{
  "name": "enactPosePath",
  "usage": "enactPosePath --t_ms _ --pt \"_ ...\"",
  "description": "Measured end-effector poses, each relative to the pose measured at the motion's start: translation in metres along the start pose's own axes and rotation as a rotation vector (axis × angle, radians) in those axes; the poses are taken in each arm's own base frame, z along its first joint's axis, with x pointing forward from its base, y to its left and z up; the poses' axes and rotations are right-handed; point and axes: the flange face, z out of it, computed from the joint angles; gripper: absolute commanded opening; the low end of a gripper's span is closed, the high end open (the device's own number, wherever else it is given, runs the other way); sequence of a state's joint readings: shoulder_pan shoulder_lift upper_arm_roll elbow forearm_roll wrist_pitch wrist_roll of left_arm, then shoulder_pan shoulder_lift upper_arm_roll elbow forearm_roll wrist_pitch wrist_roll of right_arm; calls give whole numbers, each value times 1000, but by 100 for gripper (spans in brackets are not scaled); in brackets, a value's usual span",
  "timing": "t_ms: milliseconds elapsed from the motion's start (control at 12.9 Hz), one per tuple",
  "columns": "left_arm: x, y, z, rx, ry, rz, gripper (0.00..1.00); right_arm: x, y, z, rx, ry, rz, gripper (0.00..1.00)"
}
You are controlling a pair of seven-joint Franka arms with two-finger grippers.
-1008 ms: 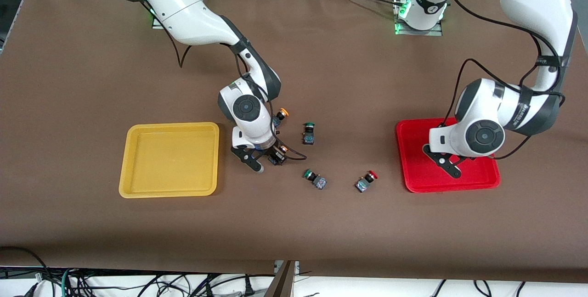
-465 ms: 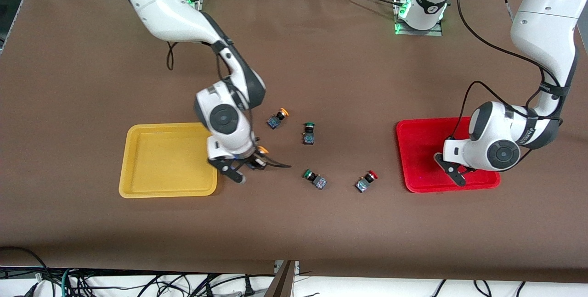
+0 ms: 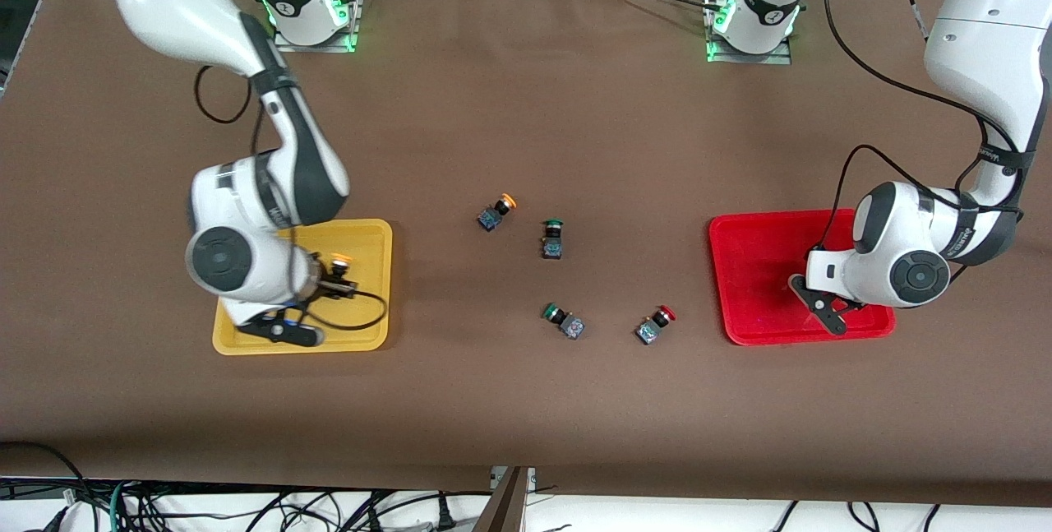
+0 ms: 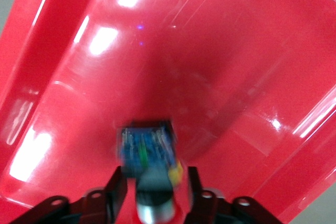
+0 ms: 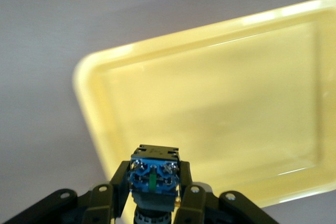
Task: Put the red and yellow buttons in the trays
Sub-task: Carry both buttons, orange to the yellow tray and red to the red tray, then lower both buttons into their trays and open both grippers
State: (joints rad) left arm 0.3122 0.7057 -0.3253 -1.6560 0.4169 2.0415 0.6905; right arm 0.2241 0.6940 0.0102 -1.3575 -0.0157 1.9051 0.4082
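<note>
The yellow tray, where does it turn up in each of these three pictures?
Front view: the yellow tray lies toward the right arm's end of the table, under the right gripper.
Right wrist view: yellow tray fills most of the picture, below the gripper.
Left wrist view: not in it; only the red tray shows.
Shared landmark: the yellow-capped button in the right gripper.
</note>
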Motion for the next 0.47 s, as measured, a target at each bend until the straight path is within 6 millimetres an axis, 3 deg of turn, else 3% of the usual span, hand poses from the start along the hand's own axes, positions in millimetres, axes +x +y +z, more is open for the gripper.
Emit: enactPosePath --t_ms 233,465 --pt "7 2 -21 24 28 8 100 10 67 35 -26 -36 -68 0" --pt "32 26 -79 61 102 39 100 7 103 81 -31 10 -94 0"
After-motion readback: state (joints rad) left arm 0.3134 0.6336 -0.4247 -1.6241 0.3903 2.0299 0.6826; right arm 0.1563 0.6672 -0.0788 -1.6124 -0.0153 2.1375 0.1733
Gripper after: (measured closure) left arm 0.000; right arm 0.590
